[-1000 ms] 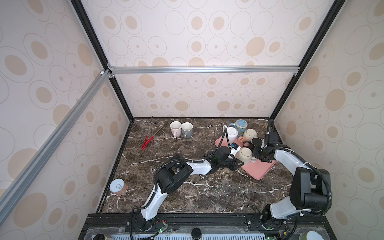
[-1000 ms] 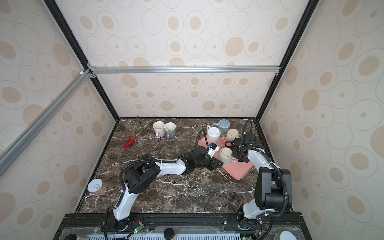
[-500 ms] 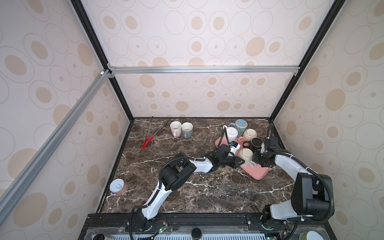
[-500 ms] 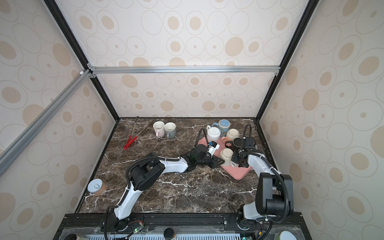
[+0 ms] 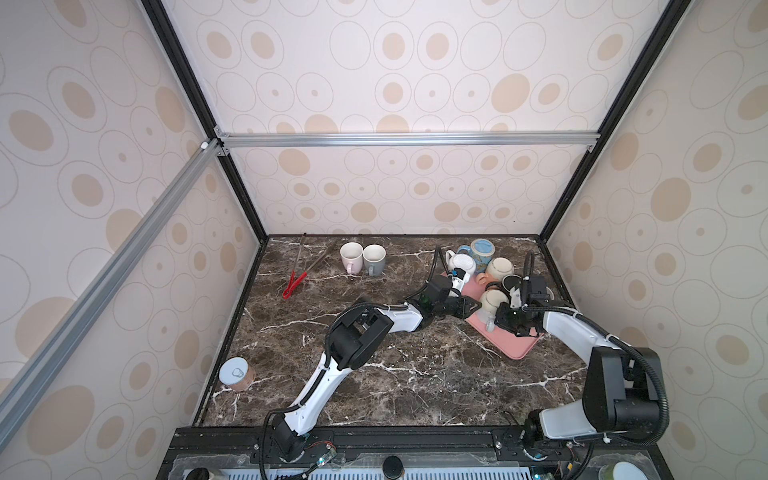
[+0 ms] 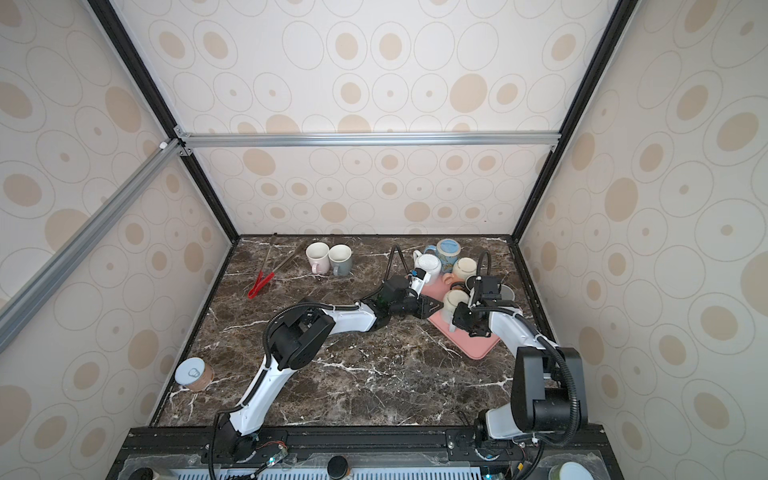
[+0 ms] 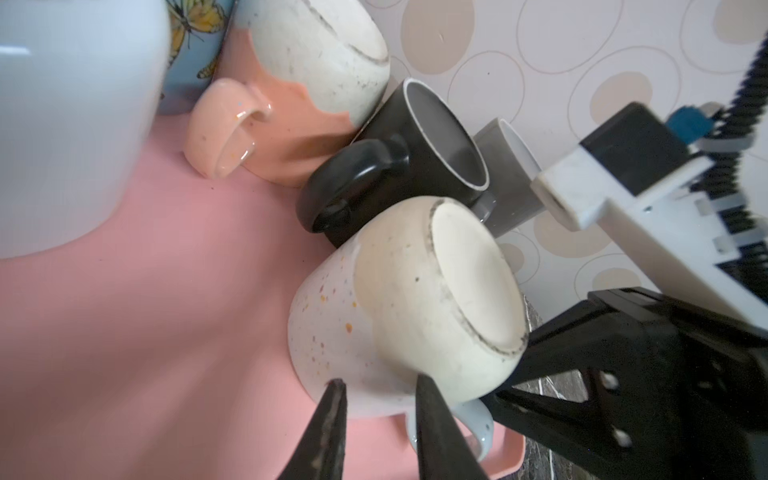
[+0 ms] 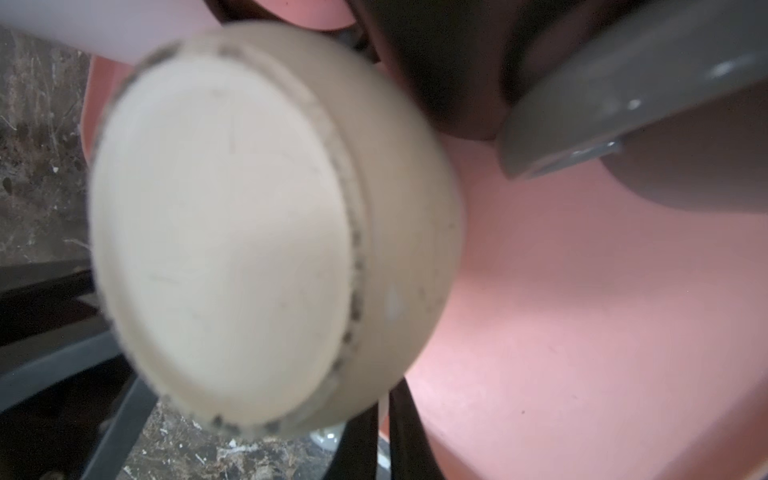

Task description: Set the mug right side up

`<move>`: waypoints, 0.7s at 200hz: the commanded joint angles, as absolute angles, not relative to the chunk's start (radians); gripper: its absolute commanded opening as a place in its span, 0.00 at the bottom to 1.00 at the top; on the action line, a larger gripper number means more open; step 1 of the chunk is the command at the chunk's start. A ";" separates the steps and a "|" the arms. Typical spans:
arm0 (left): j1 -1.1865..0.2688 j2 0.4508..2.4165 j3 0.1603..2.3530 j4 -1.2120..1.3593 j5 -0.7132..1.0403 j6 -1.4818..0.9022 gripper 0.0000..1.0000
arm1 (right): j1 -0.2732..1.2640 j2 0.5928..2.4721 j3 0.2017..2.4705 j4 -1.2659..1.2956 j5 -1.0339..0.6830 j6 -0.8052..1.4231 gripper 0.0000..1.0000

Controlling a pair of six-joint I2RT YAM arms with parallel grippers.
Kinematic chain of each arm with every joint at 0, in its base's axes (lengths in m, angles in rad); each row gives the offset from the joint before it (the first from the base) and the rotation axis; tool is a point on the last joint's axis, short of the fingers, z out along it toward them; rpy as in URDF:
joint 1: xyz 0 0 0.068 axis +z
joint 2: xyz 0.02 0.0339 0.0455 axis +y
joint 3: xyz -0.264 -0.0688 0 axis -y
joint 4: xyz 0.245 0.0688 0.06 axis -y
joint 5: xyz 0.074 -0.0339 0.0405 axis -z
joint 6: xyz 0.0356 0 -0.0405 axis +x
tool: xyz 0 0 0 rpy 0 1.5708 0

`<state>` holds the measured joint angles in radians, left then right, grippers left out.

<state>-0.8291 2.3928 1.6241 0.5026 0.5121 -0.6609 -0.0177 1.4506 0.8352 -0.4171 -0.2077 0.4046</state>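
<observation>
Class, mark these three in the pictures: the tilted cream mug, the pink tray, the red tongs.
cream mug (image 7: 469, 274): left wrist view, upturned base.
pink tray (image 5: 518, 347): a top view, bare near corner.
red tongs (image 5: 289, 291): a top view, red tip.

Speckled mug (image 7: 399, 299), centre of left wrist view: glazed ceramic, glossy wall, orange flecks. Base bare, matt, chalky, with gritty dark ring round foot. Tray (image 7: 145, 332) beneath: pink, smooth, matt, plastic-looking. Black mug (image 7: 386, 120) behind: matt outside, satin grey inside. Peach mug (image 7: 307, 62), upper left: shiny drip glaze. My left fingers (image 7: 328, 424): black matt plastic, scuffed. Tabletop (image 5: 436, 374): polished dark marble look. Rail (image 5: 395, 139): brushed aluminium.
</observation>
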 commanded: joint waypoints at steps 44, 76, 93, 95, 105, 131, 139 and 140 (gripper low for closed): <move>-0.778 2.359 1.698 0.393 0.503 -0.584 0.33 | 0.062 1.459 0.845 -0.370 -0.267 0.471 0.11; -0.769 2.254 1.594 0.359 0.423 -0.507 0.35 | 0.082 1.461 0.877 -0.369 -0.282 0.484 0.11; -0.776 2.211 1.540 0.342 0.383 -0.470 0.36 | 0.083 1.451 0.892 -0.381 -0.293 0.481 0.12; -0.777 2.206 1.534 0.340 0.377 -0.465 0.36 | 0.083 1.449 0.894 -0.383 -0.294 0.480 0.12; -0.789 2.188 1.514 0.315 0.350 -0.430 0.38 | 0.084 1.437 0.896 -0.393 -0.296 0.480 0.13; -0.828 2.148 1.478 0.237 0.253 -0.332 0.48 | 0.083 1.374 0.889 -0.425 -0.274 0.487 0.16; -0.839 2.139 1.466 0.224 0.230 -0.306 0.50 | 0.083 1.351 0.884 -0.432 -0.259 0.489 0.17; -0.841 2.137 1.464 0.221 0.227 -0.302 0.50 | 0.082 1.348 0.883 -0.433 -0.256 0.489 0.17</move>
